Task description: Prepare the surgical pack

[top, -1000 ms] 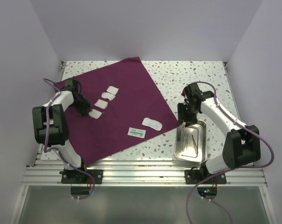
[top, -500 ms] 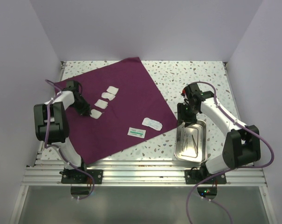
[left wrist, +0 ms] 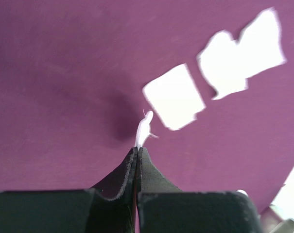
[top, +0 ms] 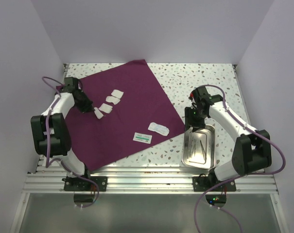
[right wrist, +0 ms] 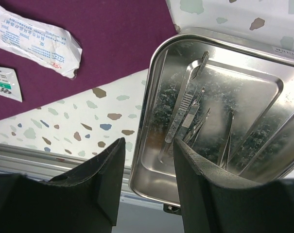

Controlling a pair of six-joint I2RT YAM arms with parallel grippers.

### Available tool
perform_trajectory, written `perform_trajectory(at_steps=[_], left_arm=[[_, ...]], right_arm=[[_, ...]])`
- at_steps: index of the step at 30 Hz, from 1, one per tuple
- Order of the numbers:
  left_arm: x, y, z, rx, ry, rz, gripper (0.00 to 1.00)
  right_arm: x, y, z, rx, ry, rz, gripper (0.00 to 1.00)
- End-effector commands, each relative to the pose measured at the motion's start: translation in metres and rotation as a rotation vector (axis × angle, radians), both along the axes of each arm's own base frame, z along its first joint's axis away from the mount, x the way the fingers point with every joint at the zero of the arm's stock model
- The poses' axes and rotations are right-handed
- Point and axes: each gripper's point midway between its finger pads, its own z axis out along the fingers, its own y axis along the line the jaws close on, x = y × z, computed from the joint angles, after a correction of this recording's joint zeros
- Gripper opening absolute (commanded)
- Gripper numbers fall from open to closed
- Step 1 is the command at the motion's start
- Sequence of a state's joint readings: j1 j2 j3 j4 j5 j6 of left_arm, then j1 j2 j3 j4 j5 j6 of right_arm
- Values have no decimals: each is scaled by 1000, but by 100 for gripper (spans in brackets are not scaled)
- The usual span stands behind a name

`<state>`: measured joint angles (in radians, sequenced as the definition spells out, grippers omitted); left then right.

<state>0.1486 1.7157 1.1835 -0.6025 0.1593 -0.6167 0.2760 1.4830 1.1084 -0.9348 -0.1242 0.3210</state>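
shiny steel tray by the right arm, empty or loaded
Loaded: the shiny rectangular steel tray holds several thin metal instruments lying in its bottom, clear in the right wrist view.

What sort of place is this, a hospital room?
Probably a robot test bench, not a hospital: plain walls box in a speckled table, two arms are bolted to a metal rail, and surgical items are staged: a steel tray of instruments, gauze pads on a purple cloth.

White arms (top: 227, 119) with black joints (purple cables (top: 283, 159) looping off each).
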Motion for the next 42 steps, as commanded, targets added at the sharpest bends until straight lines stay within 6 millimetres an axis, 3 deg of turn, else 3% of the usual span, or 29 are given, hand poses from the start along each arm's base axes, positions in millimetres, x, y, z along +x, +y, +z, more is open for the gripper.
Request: perform_trajectory(at_steps=[1,27,42], left_arm=[[21,-4,40,-26,-119,-32,0],[71,-35,34,-289,-201,40,0],[76,-39,9,-350,-178,102,0]], right_arm=[[8,7,6,28,-21,6,48],[10,4,0,8,-5,1,48],[10,4,-4,-4,13,13,48]])
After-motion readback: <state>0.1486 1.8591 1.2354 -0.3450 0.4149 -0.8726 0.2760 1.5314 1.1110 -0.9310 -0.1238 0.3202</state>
